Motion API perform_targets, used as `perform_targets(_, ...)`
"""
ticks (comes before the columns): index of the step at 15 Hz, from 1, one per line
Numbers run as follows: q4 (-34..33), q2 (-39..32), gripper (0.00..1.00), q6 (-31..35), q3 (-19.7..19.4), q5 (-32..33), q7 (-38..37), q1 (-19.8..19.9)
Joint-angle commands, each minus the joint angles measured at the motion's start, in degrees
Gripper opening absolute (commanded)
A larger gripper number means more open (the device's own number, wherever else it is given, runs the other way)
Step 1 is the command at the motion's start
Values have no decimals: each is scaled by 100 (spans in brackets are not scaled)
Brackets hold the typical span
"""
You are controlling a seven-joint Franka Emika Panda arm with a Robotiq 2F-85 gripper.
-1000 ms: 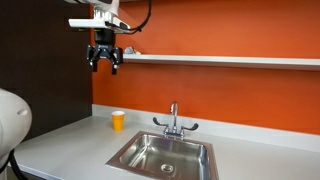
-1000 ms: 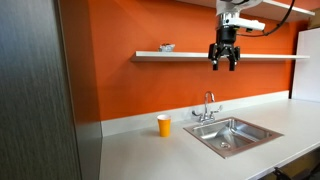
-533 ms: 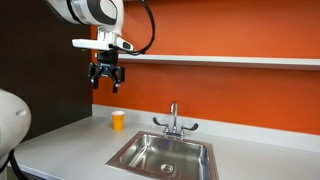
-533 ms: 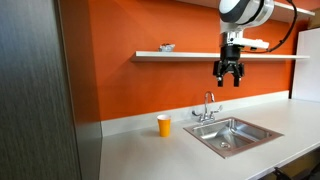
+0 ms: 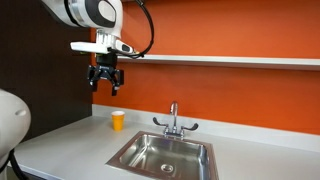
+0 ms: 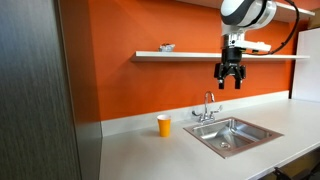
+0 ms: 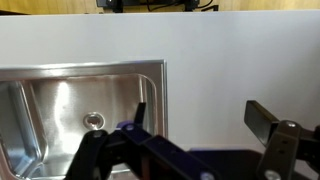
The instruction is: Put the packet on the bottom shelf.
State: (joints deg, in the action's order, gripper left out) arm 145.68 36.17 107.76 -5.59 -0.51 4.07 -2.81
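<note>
Fingers [image 7: 260, 117] stand spread apart with nothing between them; the wrist view shows only bare counter [image 7: 240, 50] in the gap. The gripper [image 6: 230, 76] hangs pointing straight down, empty, in both exterior views [image 5: 105, 80].

What looks like the packet [image 6: 166, 47] lies on the shelf [image 6: 200, 56], near the end closest to the dark wood panel [image 6: 30, 90]. It is a small low shape, too small to make out colour or markings. In an exterior view it sits well apart from the gripper, along the board. From the opposite side the arm covers that end of the shelf [image 5: 230, 61], so the packet cannot be made out there.

The shelf is a thin white board running level across the orange wall [image 6: 120, 90]. The gripper's fingertips hang a little lower than the board and out in front of it, not touching it.

Below, a steel sink [image 7: 70, 110] is set in the white counter, its drain [image 7: 93, 120] visible in the wrist view to one side of the gripper. A faucet [image 6: 208, 105] stands at the sink's back edge by the wall. An orange-yellow cup [image 6: 164, 125] stands upright on the counter near the wall, between the sink and the dark panel, and shows in both exterior views [image 5: 118, 120].
</note>
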Motion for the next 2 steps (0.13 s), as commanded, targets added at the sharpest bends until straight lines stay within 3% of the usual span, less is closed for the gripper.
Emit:
perform_targets(1,-8,-8,100,-13,103,-63,60,123)
perform_targets(2,-6,-7,100,-13,103,-63,60,123)
